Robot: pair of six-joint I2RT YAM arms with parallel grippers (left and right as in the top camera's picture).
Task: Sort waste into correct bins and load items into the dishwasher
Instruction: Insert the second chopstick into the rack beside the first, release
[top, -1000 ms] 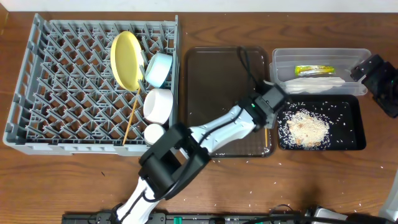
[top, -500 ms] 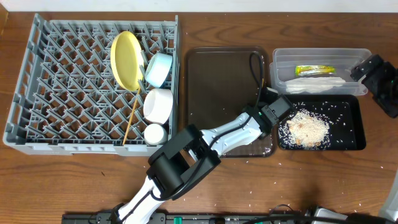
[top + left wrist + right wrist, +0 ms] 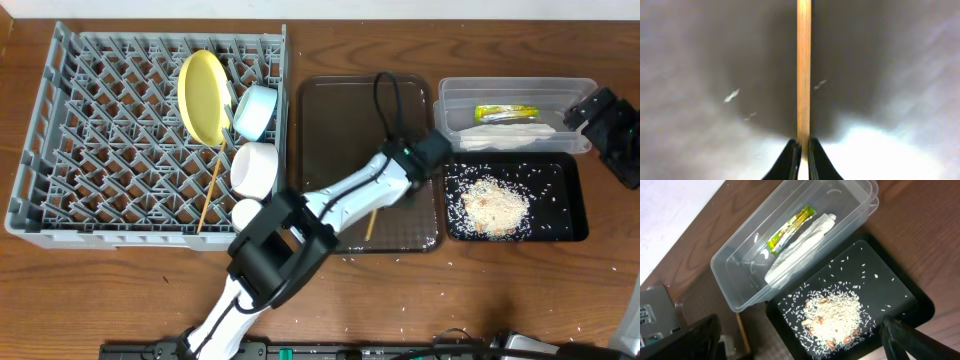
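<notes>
We see the left gripper (image 3: 803, 151) with its fingers pressed in on one end of a chopstick (image 3: 803, 70), pinching it so that the stick runs straight away from the fingertips over the dark brown tray (image 3: 340, 110). This tray sits in the middle of the table (image 3: 560, 300), toward its far edge. From overhead, the free end of the stick points toward the table's near edge and lies over the near half of the tray, with a few loose grains (image 3: 731, 95) beside it. The wrist view is blurred, so we think the stick hangs just above the tray floor, but we cannot be sure. The dish rack (image 3: 30, 150) fills the left side of the table up to the far left corner. In its right part the yellow plate (image 3: 203, 97) stands on edge, with the light blue dish (image 3: 255, 111) just beside it. The white bowl (image 3: 255, 168) and the small white cup (image 3: 247, 214) sit in line toward the near edge. A second chopstick (image 3: 210, 190) slants through the pegs just left of the bowl and cup. The right gripper (image 3: 598, 118) hovers near the right edge, over the right end of the clear tub (image 3: 450, 95), with its fingers (image 3: 695, 337) spread wide and holding nothing. The tub, near the far right corner, holds the wrapper (image 3: 505, 112) and, on its near side, the napkin (image 3: 505, 133). Just beside the tub, toward the near edge, the black tray (image 3: 572, 200) carries the rice scraps (image 3: 490, 207), heaped in the middle with grains scattered around.
</notes>
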